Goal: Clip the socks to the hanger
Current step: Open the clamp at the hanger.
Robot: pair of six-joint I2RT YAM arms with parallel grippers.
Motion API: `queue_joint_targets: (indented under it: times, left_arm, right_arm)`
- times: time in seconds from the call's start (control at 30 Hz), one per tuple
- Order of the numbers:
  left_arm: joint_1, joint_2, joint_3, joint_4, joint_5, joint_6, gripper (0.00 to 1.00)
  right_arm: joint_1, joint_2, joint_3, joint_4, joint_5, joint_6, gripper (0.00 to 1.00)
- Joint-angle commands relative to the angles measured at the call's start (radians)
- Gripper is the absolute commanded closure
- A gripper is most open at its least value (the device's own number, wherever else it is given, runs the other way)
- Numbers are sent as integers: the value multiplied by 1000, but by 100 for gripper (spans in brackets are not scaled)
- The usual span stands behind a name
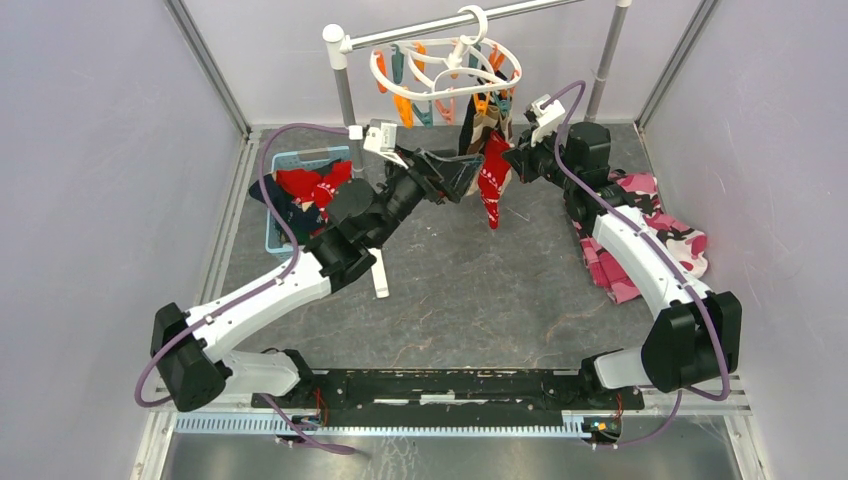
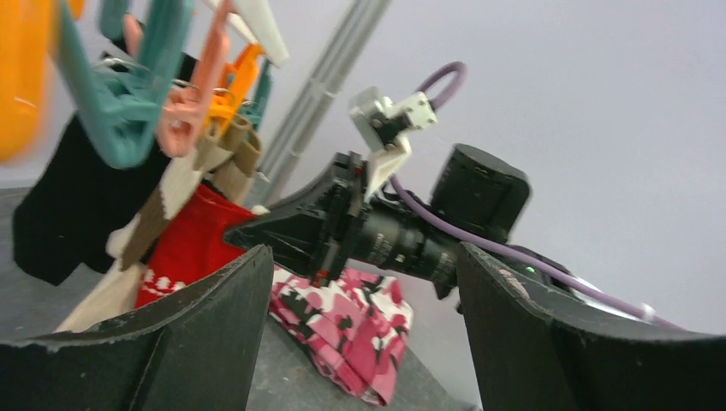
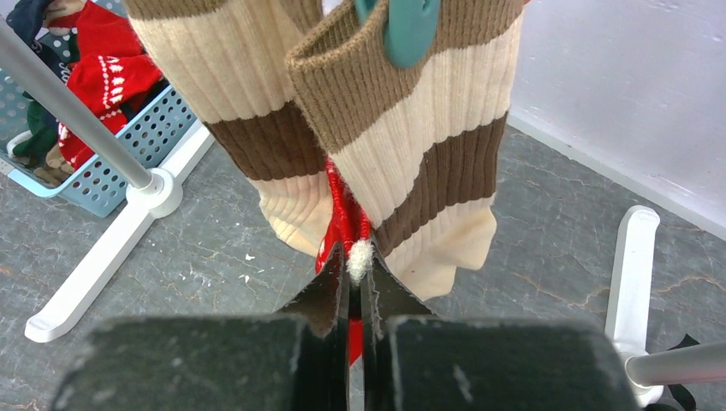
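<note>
Currently, the hanger [image 1: 470, 40] hangs by its hook from the silver pole [image 1: 420, 32] at the far side of the tabletop [image 1: 470, 290]. Two striped socks [image 3: 411, 154] hang from its clips, one under a teal clip, and a dark sock [image 2: 77, 214] hangs beside them. A red sock [image 1: 492, 180] hangs below the striped pair; its upper end is hidden, so its attachment cannot be confirmed. The right fingers [image 3: 325, 300] are pressed together on the red sock, pinching its edge just below the striped socks. The left fingers [image 2: 214, 317] stand wide apart and hold nothing, positioned near the hanging socks and facing the right arm. More socks [image 1: 310, 185] lie in a blue basket [image 3: 111, 171] to the left. A pink camouflage cloth [image 1: 650, 235] lies on the tabletop to the right.
</note>
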Motion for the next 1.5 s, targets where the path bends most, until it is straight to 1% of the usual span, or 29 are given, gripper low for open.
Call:
queue_joint_targets:
  times: [0.0,0.13,0.23,0.33,0.5,0.7,0.93,1.03,1.17,1.47]
  left_arm:
    - [-22,41,97,-50,-219,141,17]
    - [-22,93,141,-44,-259,225,17]
    - [-22,127,154,4,-275,289,18]
    - [-21,156,163,37,-281,318,18]
    - [-19,186,186,84,-299,351,18]
    - [-3,209,213,118,-297,357,17]
    - [29,224,244,116,-294,364,17]
    - [40,231,265,96,-283,378,19]
    - [54,235,286,63,-267,390,26]
    - [72,212,287,15,-235,422,32]
  right_arm:
    - [-1,-9,29,48,-15,16,100]
    - [-2,-12,28,48,-16,18,100]
    - [-3,-16,25,50,-18,17,100]
    - [-1,-20,25,50,-16,15,100]
    - [-1,-23,23,51,-19,15,100]
    - [-2,-25,19,53,-21,15,100]
    - [-5,-28,14,54,-21,16,100]
    - [-7,-30,14,54,-23,16,100]
    - [-12,-31,11,56,-23,18,100]
    - [-15,-28,12,56,-25,22,100]
